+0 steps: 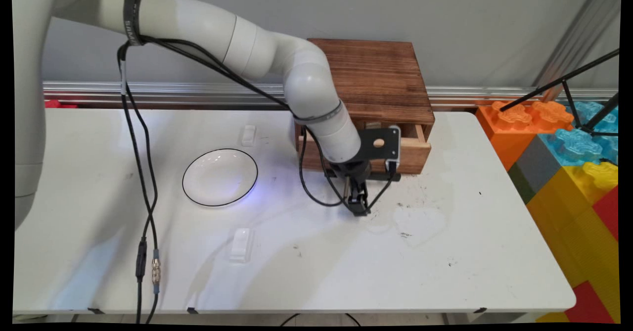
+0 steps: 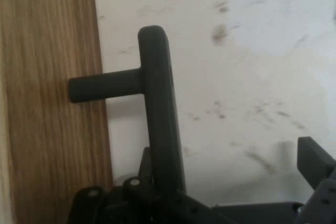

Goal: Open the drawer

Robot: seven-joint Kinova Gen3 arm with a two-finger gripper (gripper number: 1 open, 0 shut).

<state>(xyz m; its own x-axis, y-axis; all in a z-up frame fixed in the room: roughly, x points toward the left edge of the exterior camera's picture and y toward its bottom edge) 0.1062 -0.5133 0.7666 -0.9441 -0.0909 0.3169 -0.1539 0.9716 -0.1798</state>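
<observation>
My hand (image 1: 359, 203) points down at the bench (image 1: 346, 271), just in front of the wooden drawer box (image 1: 381, 83). Fingers apart; the black handle bar (image 2: 157, 108) runs between them, nothing clamped. Handle looks rigid, best gripped mid-bar. Drawer (image 1: 413, 150) slightly open, contents hidden. White plate (image 1: 220, 176) to one side, empty, likely fragile.

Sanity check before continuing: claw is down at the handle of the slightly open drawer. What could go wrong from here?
1. The handle sits far to one side of the open claw, not centred; closing may grip it off-centre and slip.
2. A black cable loop hangs beside the drawer; it could snag.
3. Nothing visibly fixes the wooden box down; a pull might drag it.
</observation>
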